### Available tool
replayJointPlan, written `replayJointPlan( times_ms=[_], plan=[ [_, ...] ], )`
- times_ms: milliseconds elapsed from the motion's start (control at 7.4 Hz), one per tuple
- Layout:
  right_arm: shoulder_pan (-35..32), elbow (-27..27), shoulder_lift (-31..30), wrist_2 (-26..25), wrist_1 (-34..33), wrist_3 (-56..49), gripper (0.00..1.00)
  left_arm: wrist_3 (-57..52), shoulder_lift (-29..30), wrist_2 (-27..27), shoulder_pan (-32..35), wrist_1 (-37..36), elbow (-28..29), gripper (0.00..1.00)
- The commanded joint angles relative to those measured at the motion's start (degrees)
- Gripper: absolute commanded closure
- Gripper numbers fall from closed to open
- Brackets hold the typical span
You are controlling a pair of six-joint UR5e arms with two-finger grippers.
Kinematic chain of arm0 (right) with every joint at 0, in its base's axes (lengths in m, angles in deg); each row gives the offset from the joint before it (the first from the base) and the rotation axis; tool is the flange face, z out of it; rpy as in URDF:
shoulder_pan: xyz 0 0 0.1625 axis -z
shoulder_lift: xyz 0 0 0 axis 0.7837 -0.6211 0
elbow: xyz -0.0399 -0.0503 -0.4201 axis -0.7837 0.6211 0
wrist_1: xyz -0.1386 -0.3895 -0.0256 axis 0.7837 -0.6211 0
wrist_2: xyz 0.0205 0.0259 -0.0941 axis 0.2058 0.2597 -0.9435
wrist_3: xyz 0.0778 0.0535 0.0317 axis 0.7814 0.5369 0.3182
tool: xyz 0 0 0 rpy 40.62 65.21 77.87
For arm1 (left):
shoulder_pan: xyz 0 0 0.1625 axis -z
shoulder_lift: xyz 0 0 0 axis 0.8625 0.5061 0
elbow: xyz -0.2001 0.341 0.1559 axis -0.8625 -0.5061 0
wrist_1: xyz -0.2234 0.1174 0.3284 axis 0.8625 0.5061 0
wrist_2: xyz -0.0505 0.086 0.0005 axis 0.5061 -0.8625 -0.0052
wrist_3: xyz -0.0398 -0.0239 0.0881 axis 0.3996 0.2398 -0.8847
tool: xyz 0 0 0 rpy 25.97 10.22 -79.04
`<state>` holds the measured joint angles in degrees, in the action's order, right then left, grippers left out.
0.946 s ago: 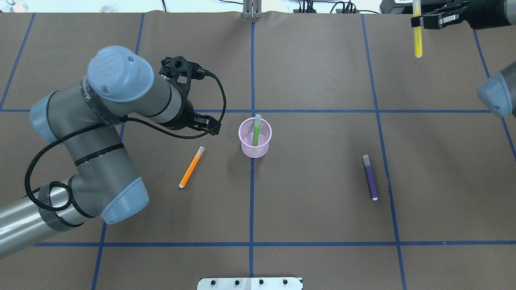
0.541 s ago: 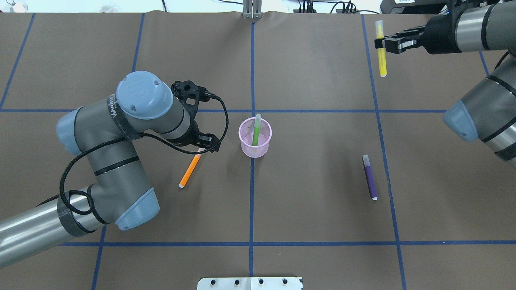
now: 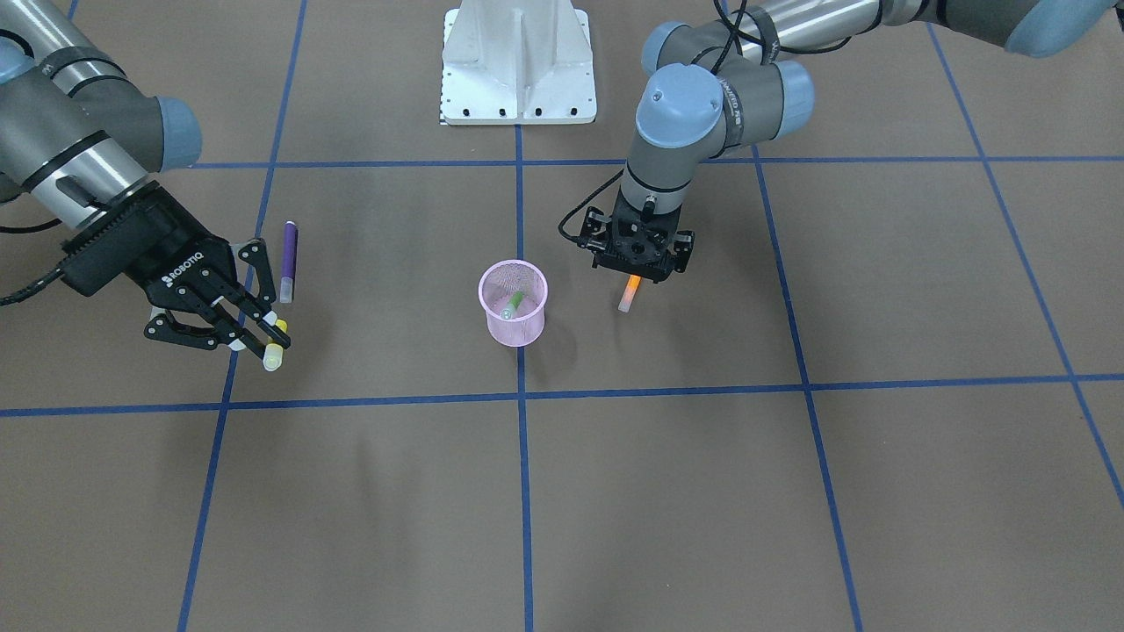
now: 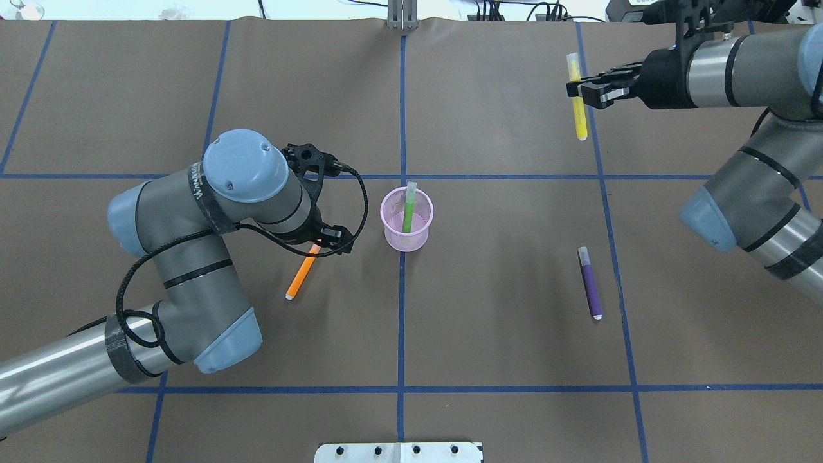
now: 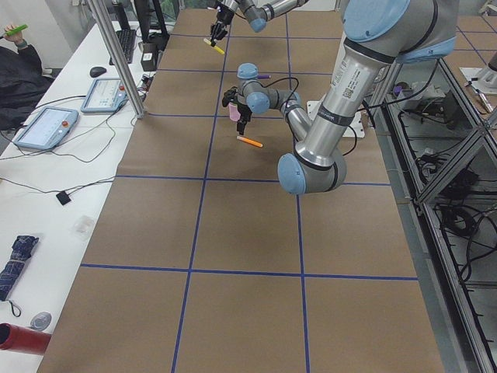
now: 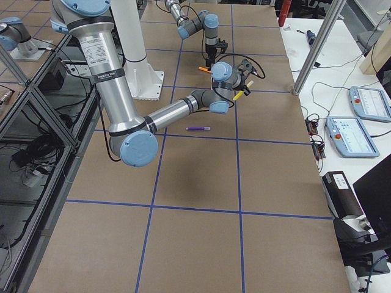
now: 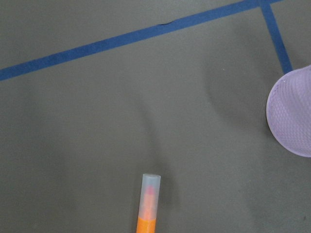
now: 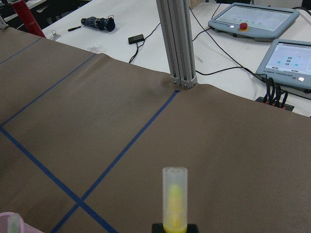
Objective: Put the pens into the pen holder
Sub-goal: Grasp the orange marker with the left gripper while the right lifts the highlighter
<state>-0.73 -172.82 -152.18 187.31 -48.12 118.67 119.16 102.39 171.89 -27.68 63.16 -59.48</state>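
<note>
Hovering above the orange pen [image 4: 300, 273], left of the pen holder [image 4: 411, 243], the left gripper [image 3: 636, 268] has its jaws wide open. Far right, the right gripper [image 4: 582, 90] pinches a yellow pen [image 4: 579, 119]. Probably light, rigid, slick: grasp mid-barrel.

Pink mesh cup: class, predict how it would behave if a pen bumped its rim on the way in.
The pink mesh cup looks like open wire, so probably light and easily shoved. It narrows toward the base, so a rim bump might tip it. The green pen leaning inside may unbalance it slightly.
</note>
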Motion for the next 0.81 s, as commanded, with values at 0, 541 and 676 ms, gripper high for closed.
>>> replayJointPlan(
  times_ms=[0, 541, 676],
  plan=[
    [1.4, 0.0, 1.0, -0.6, 0.0, 0.2, 1.00, -0.1, 0.1, 0.0, 0.0, 0.3, 1.6, 0.17],
    [2.2, 0.1, 2.0, -0.8, -0.2, 0.3, 1.00, -0.1, 0.2, 0.1, -0.1, 3.8, 4.7, 0.28],
    [2.4, 0.1, 2.4, -1.2, -0.3, 0.7, 1.00, -0.1, 0.1, 0.1, -0.1, 3.7, 4.7, 0.35]
  ],
)
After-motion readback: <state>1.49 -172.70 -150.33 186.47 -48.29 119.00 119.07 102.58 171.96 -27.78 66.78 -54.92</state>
